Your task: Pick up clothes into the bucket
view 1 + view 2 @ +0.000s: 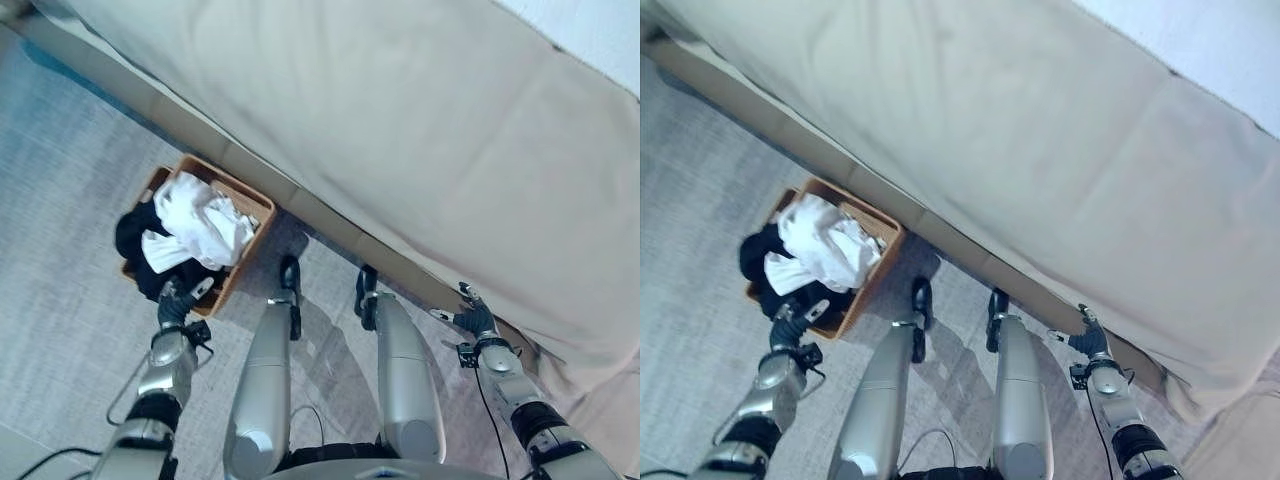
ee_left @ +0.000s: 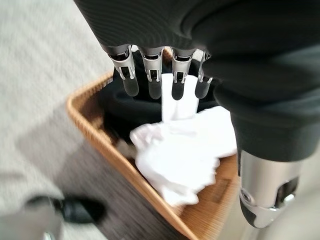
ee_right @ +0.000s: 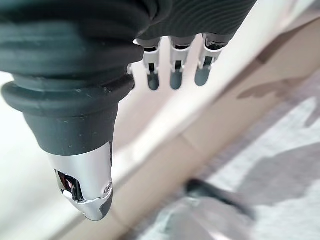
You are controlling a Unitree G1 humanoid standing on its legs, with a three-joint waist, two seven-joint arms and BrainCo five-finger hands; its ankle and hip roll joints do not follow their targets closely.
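Hovering left hand (image 1: 178,297) over basket (image 1: 252,207)

A wicker basket (image 1: 252,212) sits on the carpet (image 1: 60,200) just ahead of my left hand (image 1: 180,297), against the base of the bed (image 1: 400,130). A crumpled shirt (image 1: 205,220) lies in it on top of a second garment (image 1: 135,235), which spills over the rim nearest that hand. My right hand (image 1: 472,318) hangs well off to the other side, close to the bed's edge.

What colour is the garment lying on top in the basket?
White garment, lying over dark clothes; clearest in the left wrist view.
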